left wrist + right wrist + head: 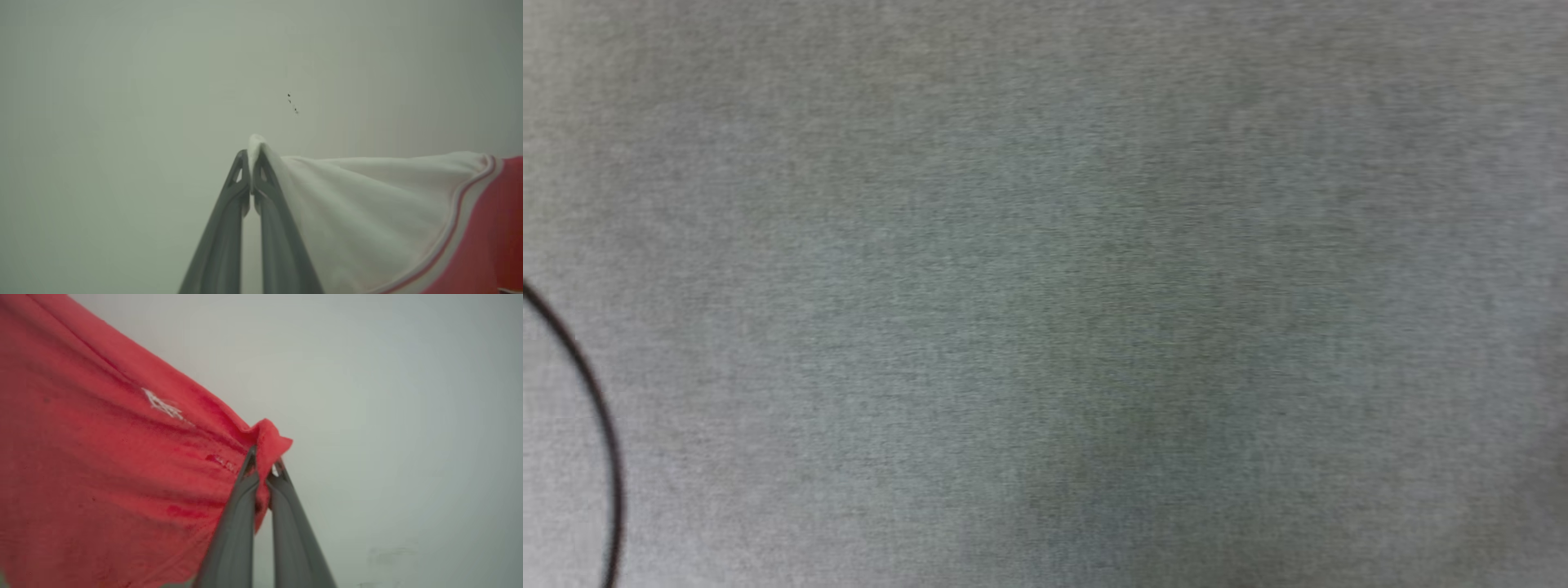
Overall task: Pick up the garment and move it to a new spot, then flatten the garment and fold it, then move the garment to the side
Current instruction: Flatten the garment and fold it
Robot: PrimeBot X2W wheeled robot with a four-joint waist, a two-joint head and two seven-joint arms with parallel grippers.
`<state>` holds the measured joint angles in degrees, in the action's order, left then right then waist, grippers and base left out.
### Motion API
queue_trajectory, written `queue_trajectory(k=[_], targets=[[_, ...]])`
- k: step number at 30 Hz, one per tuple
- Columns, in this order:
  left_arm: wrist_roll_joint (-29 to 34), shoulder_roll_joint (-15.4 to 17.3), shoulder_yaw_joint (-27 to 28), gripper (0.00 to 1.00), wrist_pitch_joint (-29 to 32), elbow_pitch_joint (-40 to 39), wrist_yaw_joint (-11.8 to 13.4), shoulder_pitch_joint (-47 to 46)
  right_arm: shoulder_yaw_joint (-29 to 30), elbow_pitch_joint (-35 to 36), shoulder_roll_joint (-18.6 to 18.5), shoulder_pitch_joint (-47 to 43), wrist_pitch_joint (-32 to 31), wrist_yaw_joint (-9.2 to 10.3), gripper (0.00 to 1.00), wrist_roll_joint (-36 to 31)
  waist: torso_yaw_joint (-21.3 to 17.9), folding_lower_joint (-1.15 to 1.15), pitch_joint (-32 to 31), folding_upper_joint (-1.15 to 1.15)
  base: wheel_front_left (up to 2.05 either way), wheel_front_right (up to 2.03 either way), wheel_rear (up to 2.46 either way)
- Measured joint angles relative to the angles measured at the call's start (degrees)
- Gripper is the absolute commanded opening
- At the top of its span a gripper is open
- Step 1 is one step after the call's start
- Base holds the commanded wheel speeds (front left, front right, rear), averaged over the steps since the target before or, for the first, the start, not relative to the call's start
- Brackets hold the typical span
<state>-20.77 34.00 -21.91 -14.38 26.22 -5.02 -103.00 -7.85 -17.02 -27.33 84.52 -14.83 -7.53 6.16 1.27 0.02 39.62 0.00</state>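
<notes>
In the left wrist view my left gripper (pixel 250 161) is shut on the edge of the garment's white sleeve (pixel 367 212), which hangs off to the right and ends in striped trim against red cloth (pixel 490 245). The right wrist view has my right gripper (pixel 263 461) shut on a corner of the garment's red body (pixel 102 457), which spreads out taut to the left with creases running toward the pinch. Both pinched points are held above a pale grey surface.
A plain grey surface (pixel 1045 294) lies blurred in the head view, with a thin dark cable (pixel 600 425) curving across its lower left corner. A few small dark specks (pixel 292 103) mark the pale surface in the left wrist view.
</notes>
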Motion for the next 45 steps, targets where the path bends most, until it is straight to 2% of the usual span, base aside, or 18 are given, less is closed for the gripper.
queue_trajectory(k=[5, 9, 14, 19, 24, 28, 33, 39, 45], targets=[[0.00, -2.42, -0.18, 0.00, -0.52, 2.71, -0.54, 8.98, -1.20, -5.04, 1.91, -4.77, 4.85, 0.00, 0.00, -1.07, 1.43, 0.00, 0.25, 0.00, 0.00, 0.00, 0.00], [0.67, -4.68, 0.49, 0.00, -0.65, -1.75, -0.86, 19.40, -3.87, -6.78, 2.65, -12.04, 8.44, 0.01, 0.00, -1.16, 1.83, 0.00, -1.03, 0.00, 0.00, 0.00, 0.00], [1.81, -6.78, 0.54, 0.00, -0.70, -7.09, -1.12, 36.75, -6.00, -6.98, 2.64, -22.10, 10.83, 0.01, 0.00, 0.44, 2.04, -0.01, -4.25, 0.00, 0.00, 0.00, 0.00], [0.89, -7.61, 1.70, 0.00, -0.69, -8.09, -1.12, 54.04, -9.72, -6.76, 1.55, -32.52, 11.90, 0.01, 0.00, 4.74, 1.96, -0.01, -9.08, 0.00, 0.00, 0.00, 0.00], [-0.33, -8.26, 2.82, 0.00, -0.69, -9.81, -1.03, 68.68, -14.05, -5.63, -1.63, -41.28, 11.38, 0.01, 0.00, 9.77, 1.74, -0.02, -14.72, 0.00, 0.00, 0.00, 0.00], [-1.57, -8.05, 2.83, 0.00, -0.70, -11.27, -0.97, 79.06, -16.06, -4.85, -4.33, -48.09, 10.35, 0.00, 0.00, 13.72, 1.77, -0.03, -19.33, 0.00, 0.00, 0.00, 0.00], [-4.01, -6.50, 0.19, 0.00, 0.97, -15.23, -1.40, 91.25, -19.16, -3.10, -6.50, -56.24, 5.30, 0.00, 0.00, 20.74, 1.82, -0.03, -24.72, 0.00, 0.00, 0.00, 0.00], [-6.24, -4.31, -0.34, 0.00, 4.50, -22.19, 0.29, 101.97, -17.56, 0.92, -9.34, -64.40, 1.69, 0.01, 0.00, 26.18, 1.55, -0.04, -30.14, 0.00, 0.00, 0.00, 0.00], [-7.95, -1.57, -1.44, 0.00, 9.32, -28.94, 2.02, 111.62, -15.30, 4.61, -10.35, -73.03, 0.66, 0.01, 0.00, 27.80, 0.79, -0.04, -34.44, 0.00, 0.00, 0.00, 0.00]])
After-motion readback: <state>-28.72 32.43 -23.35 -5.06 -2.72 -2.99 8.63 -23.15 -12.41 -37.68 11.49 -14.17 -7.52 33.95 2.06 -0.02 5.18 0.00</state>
